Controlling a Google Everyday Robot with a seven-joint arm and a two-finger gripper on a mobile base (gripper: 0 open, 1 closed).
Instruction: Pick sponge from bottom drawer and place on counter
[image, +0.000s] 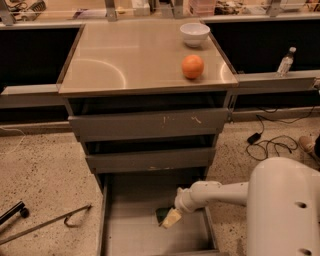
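The bottom drawer (130, 235) is pulled open at the foot of the grey cabinet. The dark green sponge (161, 215) lies on its floor right of the middle, partly hidden by my gripper. My gripper (170, 219) reaches in from the right on the white arm (220, 192) and sits right at the sponge's right side, its pale fingertip touching or overlapping it. The glossy tan counter (125, 60) tops the cabinet, well above the gripper.
An orange (192, 66) and a white bowl (194, 34) stand on the counter's right side. Two narrower grey drawers (150, 125) sit above the open one. Cables (270, 145) lie on the floor at right, a water bottle (285, 62) stands on the ledge, and a metal rod (45, 225) lies at left.
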